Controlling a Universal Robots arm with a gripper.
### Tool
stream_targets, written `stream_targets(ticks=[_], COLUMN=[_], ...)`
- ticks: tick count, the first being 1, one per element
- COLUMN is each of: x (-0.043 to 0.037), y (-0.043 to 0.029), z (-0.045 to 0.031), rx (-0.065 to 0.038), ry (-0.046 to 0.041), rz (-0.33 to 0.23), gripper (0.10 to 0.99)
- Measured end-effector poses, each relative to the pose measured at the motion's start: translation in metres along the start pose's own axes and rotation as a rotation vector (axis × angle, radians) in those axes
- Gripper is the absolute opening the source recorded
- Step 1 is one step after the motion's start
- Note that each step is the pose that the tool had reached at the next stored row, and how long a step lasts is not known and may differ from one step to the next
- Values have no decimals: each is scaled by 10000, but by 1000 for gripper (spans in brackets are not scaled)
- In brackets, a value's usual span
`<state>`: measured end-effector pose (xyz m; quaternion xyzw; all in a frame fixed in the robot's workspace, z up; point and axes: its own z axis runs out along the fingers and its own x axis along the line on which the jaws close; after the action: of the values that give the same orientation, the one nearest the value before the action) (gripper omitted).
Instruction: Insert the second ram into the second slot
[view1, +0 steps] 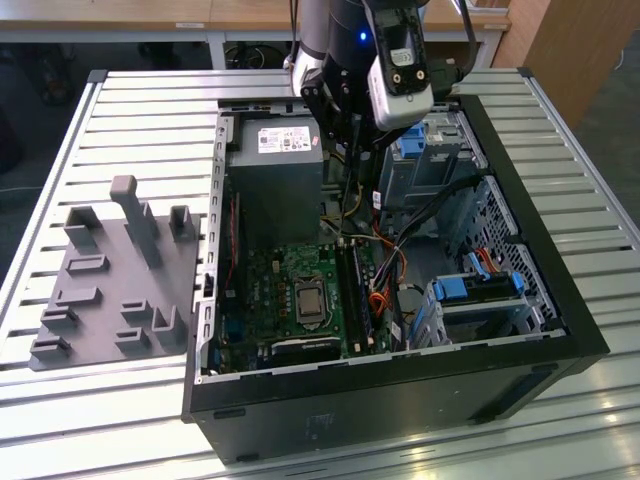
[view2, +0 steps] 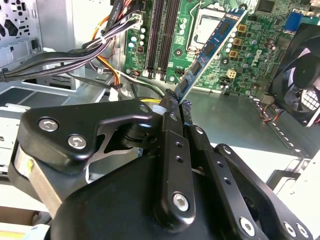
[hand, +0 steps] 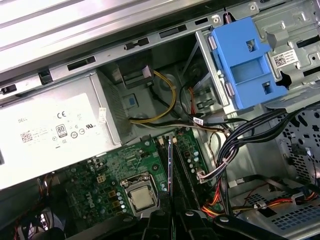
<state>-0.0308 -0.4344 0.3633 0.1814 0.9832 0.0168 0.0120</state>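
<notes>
- While the hand (view2: 178, 107) pinches the ram (view2: 216, 44) by one end, it hangs over the slots (view2: 161, 35), apparently not yet seated.
- Best done: align its edge lengthwise, hold it square, press evenly.

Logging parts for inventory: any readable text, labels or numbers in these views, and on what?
Label on power supply: print too small to quote reliably.
White drive cage sticker: too small.
Label on second ram, held in pincer: blurred.
Markings on motherboard: too small.
</notes>
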Motion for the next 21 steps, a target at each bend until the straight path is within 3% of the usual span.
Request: stream_targets(ticks=[21], x=[0], y=[0], z=[0], rx=[-4], ry=[9], rz=[-237], gripper=[137])
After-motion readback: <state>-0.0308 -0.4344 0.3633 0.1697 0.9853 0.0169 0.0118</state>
